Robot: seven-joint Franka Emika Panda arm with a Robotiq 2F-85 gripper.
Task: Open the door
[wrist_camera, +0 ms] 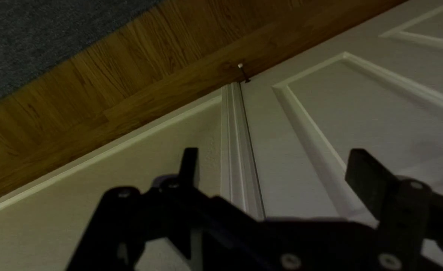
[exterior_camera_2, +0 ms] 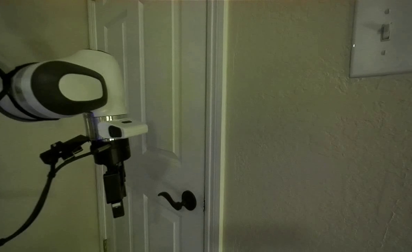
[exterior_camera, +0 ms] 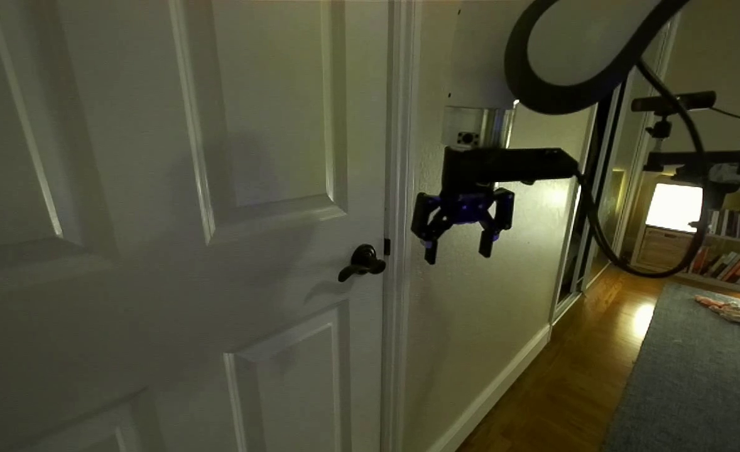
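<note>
The door (exterior_camera: 156, 301) is tall, white and panelled. It looks shut in its frame in both exterior views (exterior_camera_2: 157, 175). In the wrist view the door (wrist_camera: 308, 124) fills the right side, with a thin dark line along the frame. The dark lever handle (exterior_camera: 365, 260) sits near the door's edge, and it also shows in an exterior view (exterior_camera_2: 183, 200). It is out of sight in the wrist view. My gripper (exterior_camera: 458, 252) points down, open and empty, apart from the handle. It also shows in an exterior view (exterior_camera_2: 118, 211) and in the wrist view (wrist_camera: 274, 158).
A white door frame (exterior_camera: 401, 188) borders a textured wall (exterior_camera: 489, 301). A light switch plate (exterior_camera_2: 370, 59) is on the wall. A small door stop (wrist_camera: 244, 73) stands near the floor. A grey rug (exterior_camera: 690, 376) and a bookshelf (exterior_camera: 731, 235) lie farther off. A black cable (exterior_camera: 693, 132) loops from the arm.
</note>
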